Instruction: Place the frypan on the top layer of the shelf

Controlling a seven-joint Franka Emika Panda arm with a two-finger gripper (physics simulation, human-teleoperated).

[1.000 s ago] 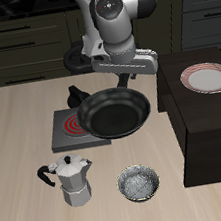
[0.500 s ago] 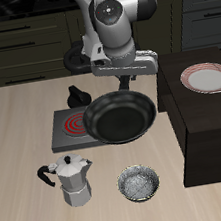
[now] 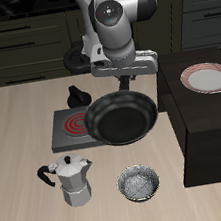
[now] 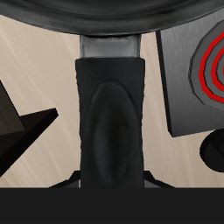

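At the centre of the exterior frame, the gripper (image 3: pixel 128 79) clamps the handle (image 4: pixel 110 114) of the frypan (image 3: pixel 119 118), which hangs tilted in the air above the hotplate (image 3: pixel 70 131) and beside the shelf (image 3: pixel 208 122). Doing this step well likely means levelling the pan, lifting it clear of the shelf's edge, and setting it down apart from the plate (image 3: pixel 208 78).
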